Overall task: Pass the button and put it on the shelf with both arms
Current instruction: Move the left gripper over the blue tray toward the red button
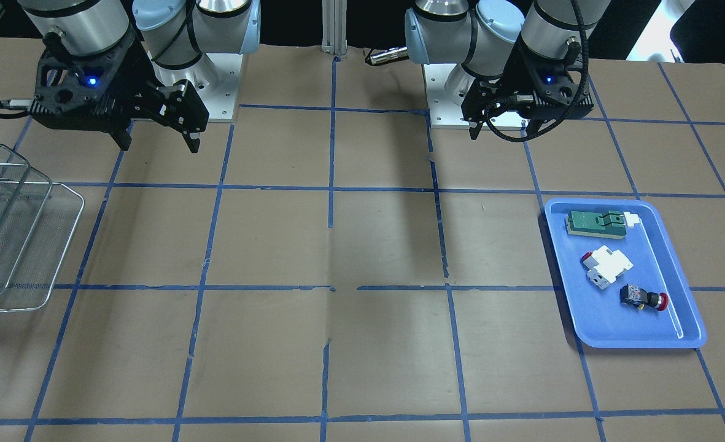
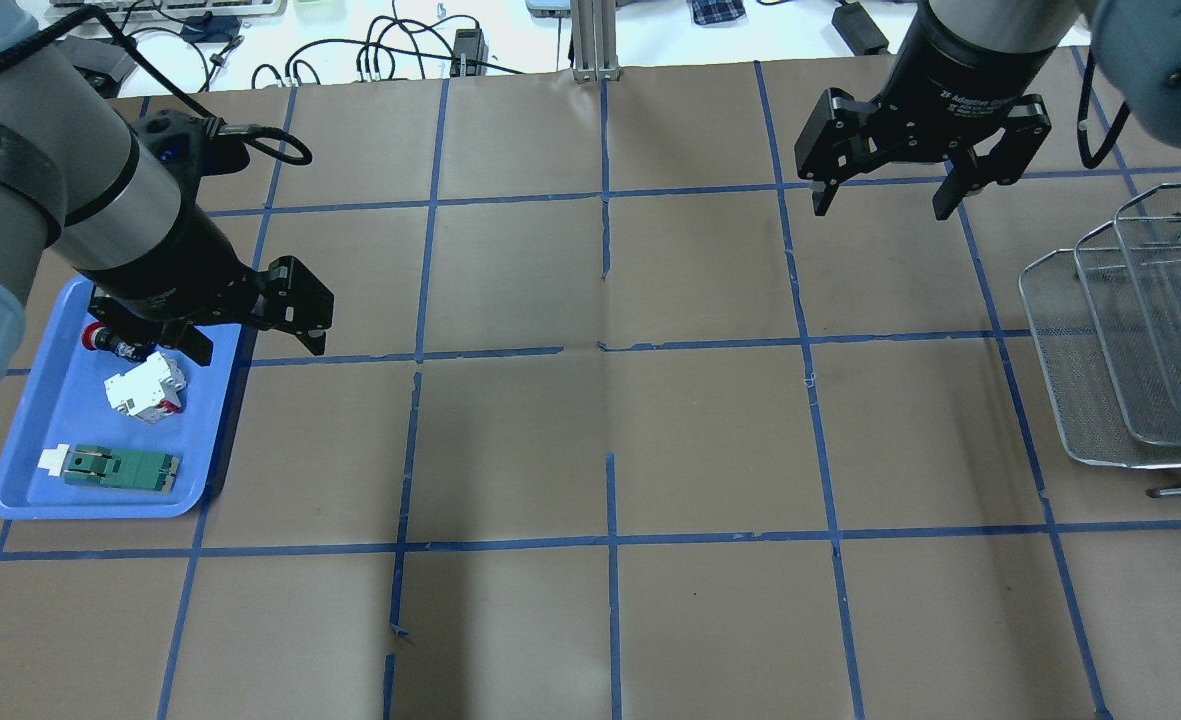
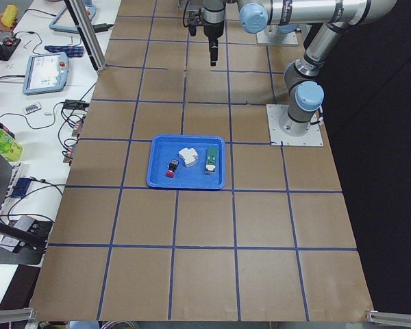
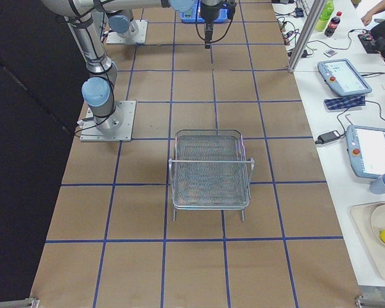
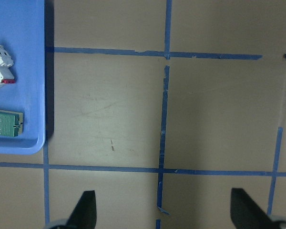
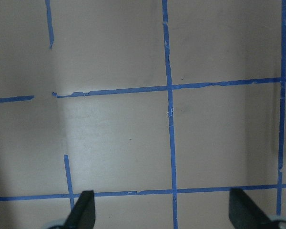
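The button, black with a red cap, lies on its side in the blue tray. In the overhead view the button is partly hidden under my left gripper; it also shows in the exterior left view. My left gripper is open and empty, hovering at the tray's inner edge; its fingertips frame bare table. My right gripper is open and empty, above the table near the wire-mesh shelf. The shelf holds nothing.
The tray also holds a white block with a red tab and a green flat board. The table is brown with blue tape grid lines. The arm bases stand at the robot's edge.
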